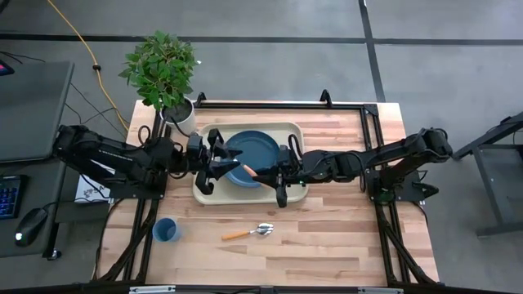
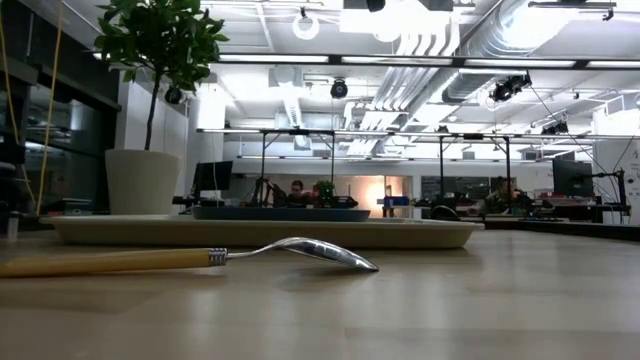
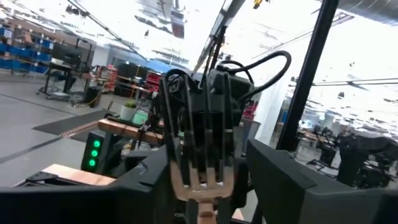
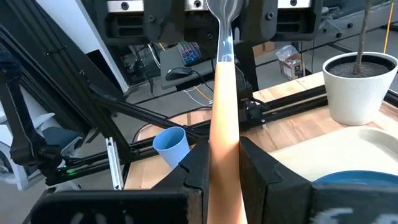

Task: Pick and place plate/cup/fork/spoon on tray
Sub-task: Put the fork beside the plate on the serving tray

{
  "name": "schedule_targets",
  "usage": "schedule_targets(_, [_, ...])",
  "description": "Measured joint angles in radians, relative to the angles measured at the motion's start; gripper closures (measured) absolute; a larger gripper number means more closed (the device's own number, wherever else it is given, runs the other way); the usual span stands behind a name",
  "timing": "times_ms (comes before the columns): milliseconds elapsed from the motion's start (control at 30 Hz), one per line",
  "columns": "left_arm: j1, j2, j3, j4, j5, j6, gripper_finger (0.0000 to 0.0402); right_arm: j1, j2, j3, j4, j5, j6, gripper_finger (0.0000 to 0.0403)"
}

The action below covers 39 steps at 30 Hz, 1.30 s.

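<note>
wooden table (image 1: 343,237), tray (image 1: 292,131) and white plant pot (image 1: 181,114) at back, spoon (image 1: 249,232), cup (image 1: 166,230) in front

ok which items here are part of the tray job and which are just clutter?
Job: tray, plate on it, fork held between both grippers over the plate, spoon and cup on the table.
Clutter: potted plant, keyboard, mouse.

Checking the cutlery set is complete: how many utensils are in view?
2. The spoon lies on the table in front of the tray; the fork is held above the plate between both claws.
</note>
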<state>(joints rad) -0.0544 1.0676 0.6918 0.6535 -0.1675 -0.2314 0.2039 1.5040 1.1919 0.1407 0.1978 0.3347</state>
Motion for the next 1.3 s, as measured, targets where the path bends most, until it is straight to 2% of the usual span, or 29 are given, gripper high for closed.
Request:
schedule_targets(333, [0.0, -0.006, 0.0, -0.01, 0.012, 0.019, 0.0336, 0.0, 0.0, 0.0, -0.002, -0.005, -0.012, 0.0366])
schedule_targets(467, [0.0, -0.007, 0.0, -0.018, 0.013, 0.022, 0.0342, 0.0, 0.0, 0.0, -0.004, -0.004, -0.02, 0.0364])
schedule_targets(600, [0.001, -0.033, 0.0, -0.062, 0.012, 0.025, 0.0332, -0.001, -0.004, 0.0, -0.003, -0.015, 0.005, 0.0339])
schedule_targets(767, [0.003, -0.101, 0.001, -0.174, 0.002, 0.032, 0.0334, -0.014, -0.035, 0.002, -0.055, -0.014, 0.089, 0.028])
schedule_targets(967, [0.023, -0.19, 0.0, -0.312, -0.003, 0.029, 0.0333, -0.037, -0.106, 0.002, -0.179, -0.011, 0.087, 0.0218])
schedule_targets(1133, [0.057, -0.289, 0.0, -0.52, -0.001, -0.047, 0.0335, -0.068, -0.185, 0.002, -0.331, -0.002, 0.086, 0.0207])
schedule_targets(1300, [0.076, -0.353, 0.0, -0.765, -0.001, -0.119, 0.0335, -0.08, -0.224, 0.002, -0.536, 0.085, 0.114, 0.0206])
